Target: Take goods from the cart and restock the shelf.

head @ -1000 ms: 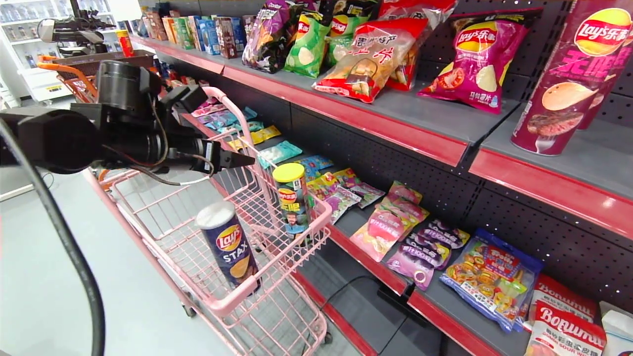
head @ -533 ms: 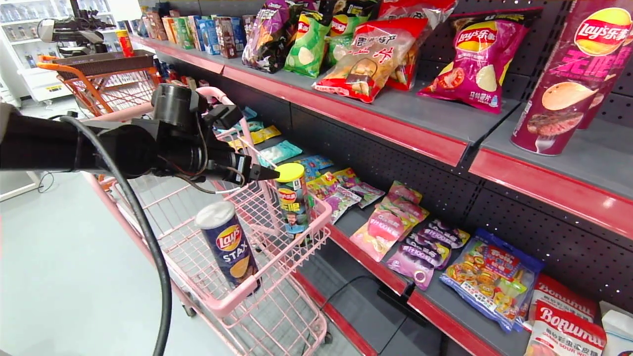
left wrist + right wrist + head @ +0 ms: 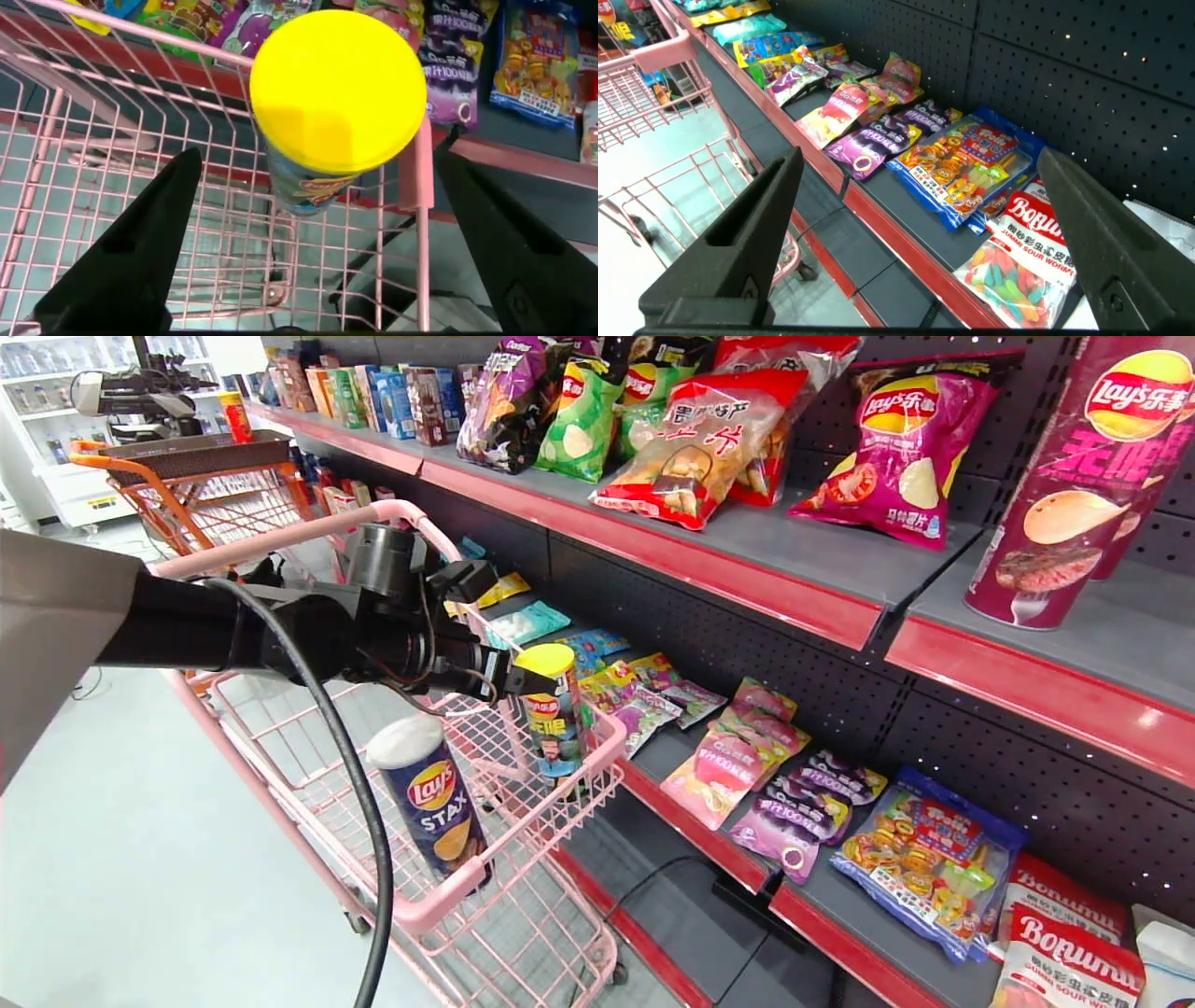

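**Yellow lid between my tips, grasp not yet made**

My left fingers (image 3: 140, 245) stand wide apart, one on each side of the tall yellow-lidded crisp tube (image 3: 553, 728), about level with its lid and, as far as I can see, not touching it. The tube stands upright in the pink wire cart (image 3: 439, 901), in the corner against the side nearest the shelves. I judge that closing on it is the step in hand. I keep the spread wider than the lid so that neither tip nudges the tube, since a tall, narrow tube on wire mesh would probably tip easily.

My right fingers (image 3: 738, 247) are also apart, with nothing between them. They face the sweet packets (image 3: 971, 159) on the lower shelf (image 3: 831, 896), out of the way.

There are two tubes in the cart: the yellow-lidded one and a dark blue crisp tube (image 3: 431, 803) with a pale lid, upright at the near end. A magenta crisp tube (image 3: 1074, 485) stands on the grey upper shelf (image 3: 812, 555), which looks like the natural home for both. There are two carts: this one and an orange wire cart (image 3: 215, 485) well behind it.
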Controlling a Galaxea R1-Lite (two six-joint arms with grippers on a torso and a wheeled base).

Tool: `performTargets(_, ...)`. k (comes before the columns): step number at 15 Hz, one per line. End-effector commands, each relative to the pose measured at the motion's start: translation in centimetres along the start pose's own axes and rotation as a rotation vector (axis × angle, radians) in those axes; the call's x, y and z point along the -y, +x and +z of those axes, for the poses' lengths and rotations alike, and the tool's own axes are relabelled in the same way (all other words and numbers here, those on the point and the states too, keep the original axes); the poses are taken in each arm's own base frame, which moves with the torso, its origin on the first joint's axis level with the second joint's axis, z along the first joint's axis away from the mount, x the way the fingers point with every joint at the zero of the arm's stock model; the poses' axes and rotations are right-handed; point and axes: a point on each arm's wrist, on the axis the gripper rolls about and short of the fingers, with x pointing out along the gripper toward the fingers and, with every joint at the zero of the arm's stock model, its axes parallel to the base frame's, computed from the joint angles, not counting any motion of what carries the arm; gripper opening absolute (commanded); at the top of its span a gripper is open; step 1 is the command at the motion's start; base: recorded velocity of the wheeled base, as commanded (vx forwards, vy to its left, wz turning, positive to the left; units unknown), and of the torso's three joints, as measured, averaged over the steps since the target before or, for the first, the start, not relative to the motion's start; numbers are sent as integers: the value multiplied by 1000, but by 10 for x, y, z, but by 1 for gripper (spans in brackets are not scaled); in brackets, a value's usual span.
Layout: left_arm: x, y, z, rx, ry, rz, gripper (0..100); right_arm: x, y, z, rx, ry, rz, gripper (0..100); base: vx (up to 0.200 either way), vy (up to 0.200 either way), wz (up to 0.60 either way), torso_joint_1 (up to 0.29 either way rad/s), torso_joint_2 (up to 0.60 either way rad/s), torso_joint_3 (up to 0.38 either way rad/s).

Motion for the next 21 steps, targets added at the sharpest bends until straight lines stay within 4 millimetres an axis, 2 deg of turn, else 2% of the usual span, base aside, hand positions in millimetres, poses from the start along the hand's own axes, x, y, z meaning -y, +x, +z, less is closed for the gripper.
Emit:
performTargets(1,-2,8,-4,-14,-3,-1,100,0,0,0,1,0,1,100,0,0,0,0,0,0)
performTargets(6,7,25,-9,-26,16,-30,100,0,0,0,1,0,1,100,0,0,0,0,0,0)
performTargets(17,-2,52,-21,-18,19,-23,100,0,0,0,1,0,1,100,0,0,0,0,0,0)
performTargets(21,5,58,-24,-30,25,-39,100,0,0,0,1,0,1,100,0,0,0,0,0,0)
